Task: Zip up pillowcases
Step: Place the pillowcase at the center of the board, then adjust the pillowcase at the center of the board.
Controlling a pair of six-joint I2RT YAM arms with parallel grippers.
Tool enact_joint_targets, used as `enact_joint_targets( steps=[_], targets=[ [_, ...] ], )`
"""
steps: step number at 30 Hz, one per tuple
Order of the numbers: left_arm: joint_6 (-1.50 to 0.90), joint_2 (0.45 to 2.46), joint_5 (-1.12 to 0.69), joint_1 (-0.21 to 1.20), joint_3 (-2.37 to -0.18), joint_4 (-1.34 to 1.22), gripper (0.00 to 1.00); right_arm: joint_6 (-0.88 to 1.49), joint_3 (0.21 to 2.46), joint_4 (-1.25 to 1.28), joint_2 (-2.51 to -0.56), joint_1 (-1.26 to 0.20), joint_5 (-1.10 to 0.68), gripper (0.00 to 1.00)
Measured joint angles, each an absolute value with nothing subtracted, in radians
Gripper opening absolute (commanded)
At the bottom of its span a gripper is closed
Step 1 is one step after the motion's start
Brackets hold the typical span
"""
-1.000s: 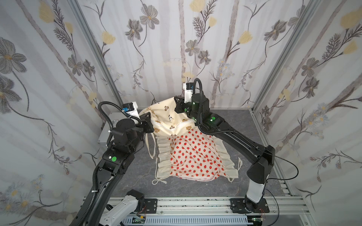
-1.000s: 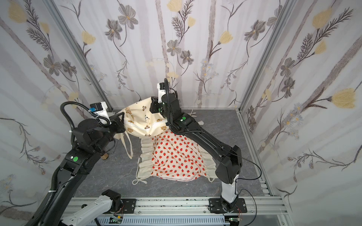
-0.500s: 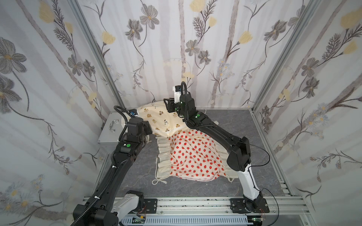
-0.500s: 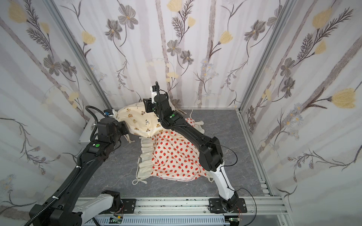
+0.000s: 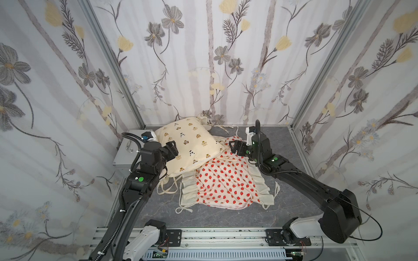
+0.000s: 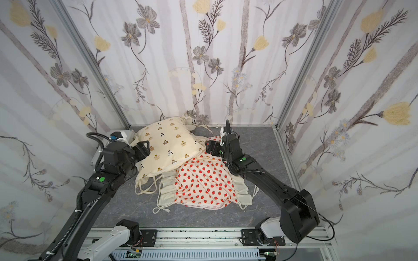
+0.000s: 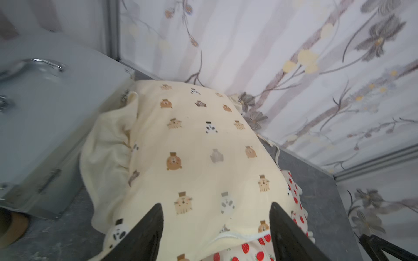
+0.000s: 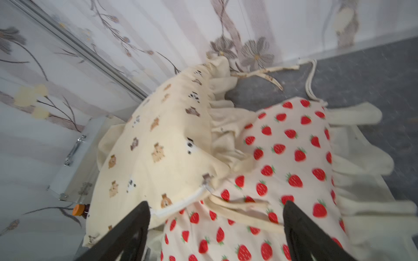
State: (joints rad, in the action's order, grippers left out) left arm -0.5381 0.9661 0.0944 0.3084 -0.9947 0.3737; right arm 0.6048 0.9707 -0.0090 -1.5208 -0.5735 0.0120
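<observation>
**Both arms' jaws spread wide: left gripper and right gripper grasp nothing**

In its wrist view, the left gripper's two black fingers stand far apart with nothing clamped between them. The bear-print pillowcase fills the space beyond them. In both top views this gripper sits at the pillow's left edge; whether its tips touch the fabric cannot be told.

The right gripper's fingers are parted just as far. They frame the white zipper, whose metal pull sits at the bear-print pillowcase's corner. In both top views the gripper is just beside that corner, gripping nothing.

The bear-print pillowcase lies at the back of the grey tabletop. Its left side rests against a grey metal case and its near edge overlaps the strawberry pillowcase. The strawberry pillowcase lies flat mid-table, its cream ruffles and ties spread out. An orange-capped bottle stands beside the case.
</observation>
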Motion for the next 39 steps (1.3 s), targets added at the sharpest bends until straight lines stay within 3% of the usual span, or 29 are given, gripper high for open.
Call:
enact_joint_targets(
  steps=[6,10,17,22,27,30,35,39],
  targets=[
    [-0.561,1.236,0.019,0.562,-1.019,0.236,0.76,0.648,0.796,0.021,-1.557,-0.537,-0.083,0.92],
    [-0.559,1.47,-0.044,0.644,-1.118,0.123,0.76,0.654,0.803,0.072,-1.665,-0.517,-0.1,0.84],
    [-0.565,1.819,-0.082,0.651,-1.314,0.034,0.8,0.662,0.795,0.144,-1.746,-0.498,-0.102,0.9],
    [-0.556,1.887,0.004,0.61,-1.355,0.057,0.82,0.649,0.734,0.166,-1.717,-0.483,-0.115,0.99],
    [-0.557,1.841,0.116,0.524,-1.351,0.134,0.87,0.609,0.707,0.153,-1.711,-0.506,-0.151,0.98],
    [-0.551,1.802,0.152,0.479,-1.346,0.149,0.86,0.598,0.725,0.155,-1.744,-0.523,-0.156,0.85],
    [-0.551,1.781,0.163,0.417,-1.334,0.198,0.86,0.602,0.73,0.166,-1.777,-0.509,-0.151,0.44],
    [-0.55,1.75,0.168,0.408,-1.33,0.209,0.86,0.609,0.761,0.185,-1.772,-0.485,-0.126,0.19]
  ],
)
